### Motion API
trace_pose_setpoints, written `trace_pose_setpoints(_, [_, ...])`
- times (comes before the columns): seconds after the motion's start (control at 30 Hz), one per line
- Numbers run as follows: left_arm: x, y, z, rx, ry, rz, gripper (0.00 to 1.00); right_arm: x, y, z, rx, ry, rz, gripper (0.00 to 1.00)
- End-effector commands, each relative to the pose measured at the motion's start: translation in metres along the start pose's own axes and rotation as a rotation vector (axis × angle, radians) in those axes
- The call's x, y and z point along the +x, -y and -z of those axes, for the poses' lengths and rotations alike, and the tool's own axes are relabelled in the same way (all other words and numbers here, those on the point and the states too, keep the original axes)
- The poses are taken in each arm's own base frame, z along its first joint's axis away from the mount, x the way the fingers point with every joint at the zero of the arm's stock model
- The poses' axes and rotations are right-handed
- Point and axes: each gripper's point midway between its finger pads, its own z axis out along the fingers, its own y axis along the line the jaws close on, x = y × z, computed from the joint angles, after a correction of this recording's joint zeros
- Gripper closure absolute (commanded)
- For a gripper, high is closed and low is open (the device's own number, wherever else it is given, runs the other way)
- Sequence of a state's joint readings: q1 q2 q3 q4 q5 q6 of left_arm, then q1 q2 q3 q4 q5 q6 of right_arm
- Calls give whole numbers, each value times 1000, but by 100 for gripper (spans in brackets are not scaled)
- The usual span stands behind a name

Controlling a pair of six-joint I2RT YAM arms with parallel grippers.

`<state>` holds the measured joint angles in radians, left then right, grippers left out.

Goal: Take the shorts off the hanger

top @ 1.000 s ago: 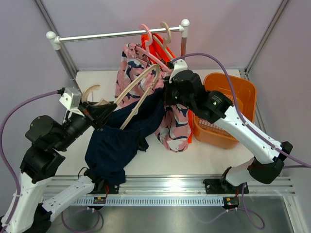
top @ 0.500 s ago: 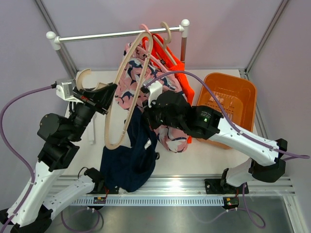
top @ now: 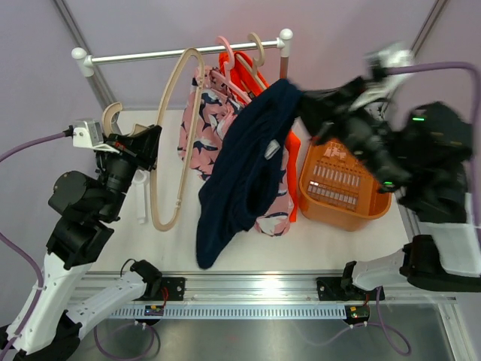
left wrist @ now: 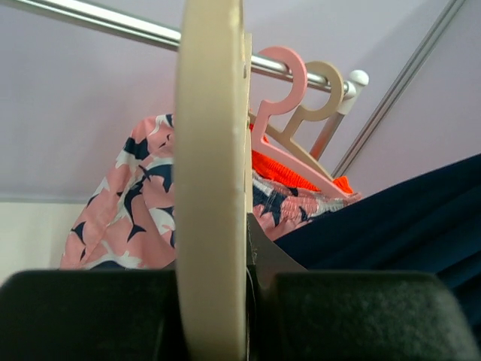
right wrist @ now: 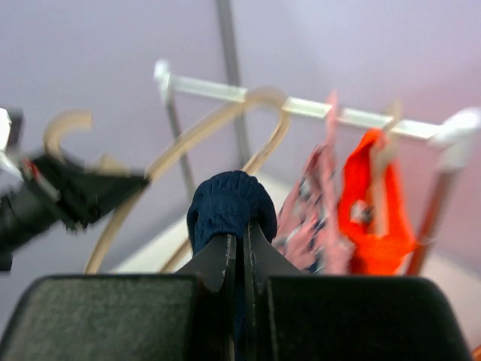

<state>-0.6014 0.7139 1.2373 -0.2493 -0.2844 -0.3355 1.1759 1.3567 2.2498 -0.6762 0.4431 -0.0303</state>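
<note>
Pinches soft dark navy shorts (top: 248, 165) tight in right gripper (right wrist: 240, 247), arm reared high; clamps curved beige hanger (left wrist: 210, 150) in upturned left gripper (top: 146, 141).

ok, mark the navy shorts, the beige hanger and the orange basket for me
navy shorts (top: 240, 173), top external view, middle of the hanging fabric.
beige hanger (left wrist: 210, 188), left wrist view, its broad edge-on body.
orange basket (top: 334, 184), top external view, slotted near wall.
</note>
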Motion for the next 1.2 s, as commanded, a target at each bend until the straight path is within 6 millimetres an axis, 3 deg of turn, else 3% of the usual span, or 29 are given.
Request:
trace_pose_setpoints(0.0, [-4, -10, 2, -49, 12, -26, 100, -133, 70, 84, 184, 430, -70, 100])
trace_pose_setpoints(0.03, [-2, -11, 3, -52, 4, -32, 100, -142, 79, 96, 208, 473, -80, 100])
trace_pose_setpoints(0.07, [0, -11, 3, -53, -1, -36, 100, -136, 84, 95, 247, 477, -43, 100])
trace_pose_setpoints(0.13, [3, -13, 3, -56, -9, -44, 100, -166, 107, 133, 299, 620, -97, 100])
trace_pose_setpoints(0.17, [4, -13, 3, -57, -12, -46, 100, -165, 115, 137, 342, 626, -65, 100])
trace_pose_setpoints(0.23, [9, -14, 2, -58, -30, -56, 100, -182, 130, 160, 389, 707, -90, 100])
trace_pose_setpoints(0.37, [14, -14, 1, -56, -46, -60, 100, -194, 146, 171, 502, 723, -20, 100])
trace_pose_setpoints(0.4, [14, -14, 0, -55, -45, -59, 100, -190, 141, 156, 514, 696, 14, 100])
trace_pose_setpoints(0.47, [16, -13, -1, -51, -48, -56, 100, -187, 145, 150, 574, 660, 67, 100])
trace_pose_setpoints(0.5, [17, -13, -1, -48, -50, -57, 100, -181, 139, 134, 590, 637, 98, 100])
trace_pose_setpoints(0.6, [20, -11, -3, -40, -61, -57, 100, -171, 134, 110, 637, 583, 181, 100])
trace_pose_setpoints(0.67, [21, -10, -3, -37, -65, -56, 100, -173, 140, 107, 675, 588, 192, 100])
trace_pose_setpoints(0.7, [21, -11, -3, -39, -67, -57, 100, -162, 139, 92, 670, 528, 238, 100])
trace_pose_setpoints(0.73, [21, -11, -2, -39, -66, -57, 100, -171, 138, 93, 628, 579, 159, 100])
trace_pose_setpoints(0.77, [22, -11, -2, -36, -68, -59, 100, -166, 142, 88, 632, 556, 171, 100])
trace_pose_setpoints(0.87, [22, -10, -2, -33, -71, -59, 100, -161, 162, 78, 720, 533, 217, 100])
trace_pose_setpoints(0.9, [23, -10, -2, -32, -74, -60, 100, -152, 174, 66, 763, 488, 255, 100])
trace_pose_setpoints(0.93, [24, -10, -2, -30, -78, -62, 100, -160, 176, 67, 758, 521, 225, 100])
trace_pose_setpoints(0.97, [24, -10, -2, -28, -79, -62, 100, -148, 184, 53, 770, 469, 244, 100])
trace_pose_setpoints(1.0, [26, -10, -2, -27, -85, -63, 100, -151, 202, 59, 826, 475, 252, 100])
trace_pose_setpoints(1.03, [26, -10, -1, -26, -86, -66, 100, -158, 204, 60, 808, 515, 209, 100])
trace_pose_setpoints(1.1, [27, -10, 0, -26, -93, -73, 100, -149, 221, 54, 840, 486, 207, 100])
trace_pose_setpoints(1.17, [28, -11, 1, -26, -97, -77, 100, -149, 244, 59, 874, 503, 173, 100])
